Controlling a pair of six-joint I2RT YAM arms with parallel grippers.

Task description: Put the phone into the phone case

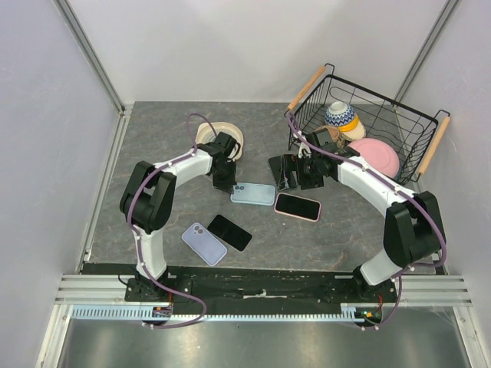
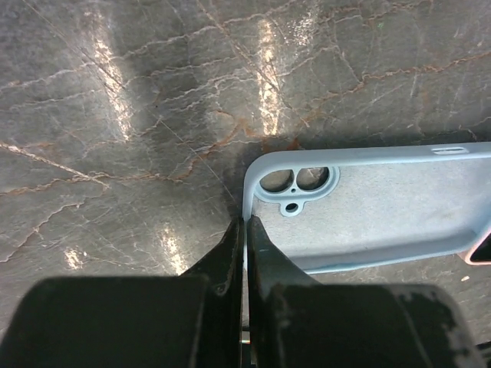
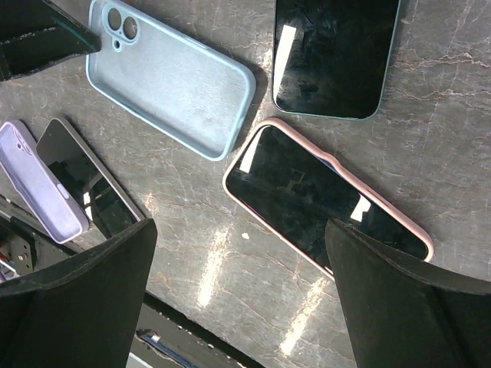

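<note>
Phone case, light blue, open side up at the middle of the desk, camera cutout at the end nearest the left arm; lying flat or slightly raised at that end, not discernible. Left gripper fully closed on the case wall beside the cutout, one finger inside the shell, the other outside, wall pinched between them. Right gripper spread to full width, nothing held, raised above the desk over the pink-cased phone. Pink-cased phone screen up, just right of the light blue case, one corner just beside the case's far end; contact there not discernible. Bare phone with teal rim screen up, just beyond the pink-cased phone, apart from both it and the light blue case, largely under the right gripper body in the top view. Second bare phone, black, screen up, nearer the arm bases, side by side with a lilac case and touching it along one edge. Wire basket with wooden handles at the far right of the desk, containing a patterned bowl and a pink dish. Pale bowl on the desk just behind the left gripper, partly hidden by the arm.
</note>
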